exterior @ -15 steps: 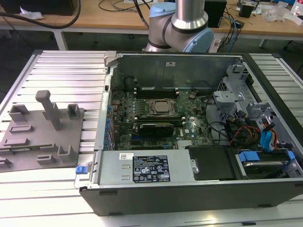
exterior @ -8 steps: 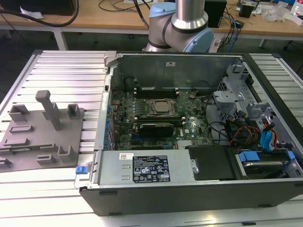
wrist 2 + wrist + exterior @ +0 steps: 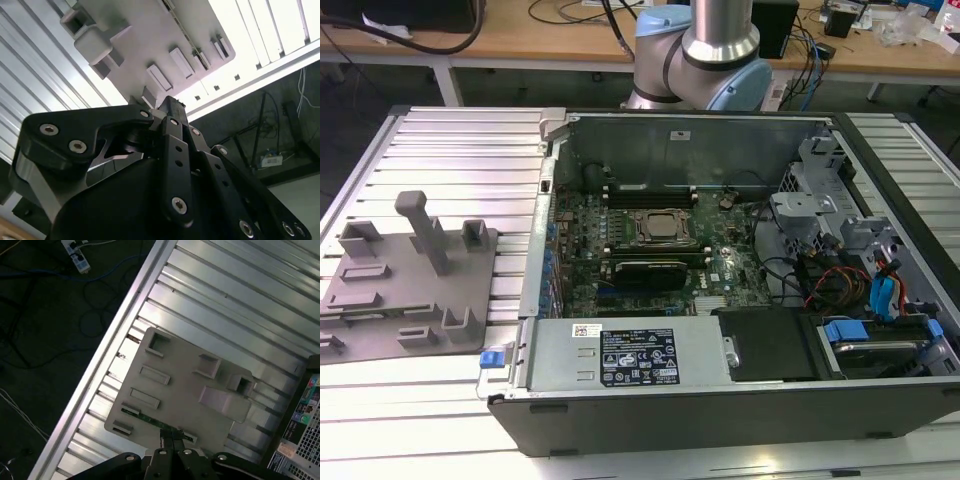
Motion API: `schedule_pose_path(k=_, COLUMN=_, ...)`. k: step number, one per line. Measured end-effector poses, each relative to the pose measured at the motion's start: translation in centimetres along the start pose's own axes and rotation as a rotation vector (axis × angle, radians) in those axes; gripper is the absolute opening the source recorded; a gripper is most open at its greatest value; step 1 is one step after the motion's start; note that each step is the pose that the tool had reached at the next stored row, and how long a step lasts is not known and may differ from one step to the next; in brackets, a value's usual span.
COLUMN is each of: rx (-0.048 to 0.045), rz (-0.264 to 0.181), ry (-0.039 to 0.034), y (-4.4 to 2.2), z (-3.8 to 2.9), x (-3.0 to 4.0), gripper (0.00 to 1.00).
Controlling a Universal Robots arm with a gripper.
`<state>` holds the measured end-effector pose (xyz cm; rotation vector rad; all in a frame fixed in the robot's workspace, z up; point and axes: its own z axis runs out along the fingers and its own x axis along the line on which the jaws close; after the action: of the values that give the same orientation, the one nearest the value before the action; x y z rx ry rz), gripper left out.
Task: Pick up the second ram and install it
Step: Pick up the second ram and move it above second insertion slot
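Shows grey tray [image 3: 185,390] on slatted desk [image 3: 240,305], open computer case [image 3: 720,415] beside it. Shows second ram [image 3: 146,417] lying along tray edge nearest claw [image 3: 171,442]; claw state indiscernible.

Grey tray [image 3: 430,300], green ram [image 3: 146,416], black gripper [image 3: 172,435], ribbed silver table [image 3: 450,150], black case [image 3: 720,420] with green motherboard [image 3: 582,225].

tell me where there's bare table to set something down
Bare ribbed table behind the grey tray in the exterior view, up to the computer case's wall; another strip along the case's front. Crowded: inside the case, over the motherboard and cables.
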<state>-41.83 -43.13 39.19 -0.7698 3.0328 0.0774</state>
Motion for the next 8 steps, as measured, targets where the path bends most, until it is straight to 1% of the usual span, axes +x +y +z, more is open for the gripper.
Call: schedule_pose_path(k=8, rx=-0.0020, rz=-0.085, ry=0.0038, y=0.00, z=0.00, x=0.00, gripper=0.11)
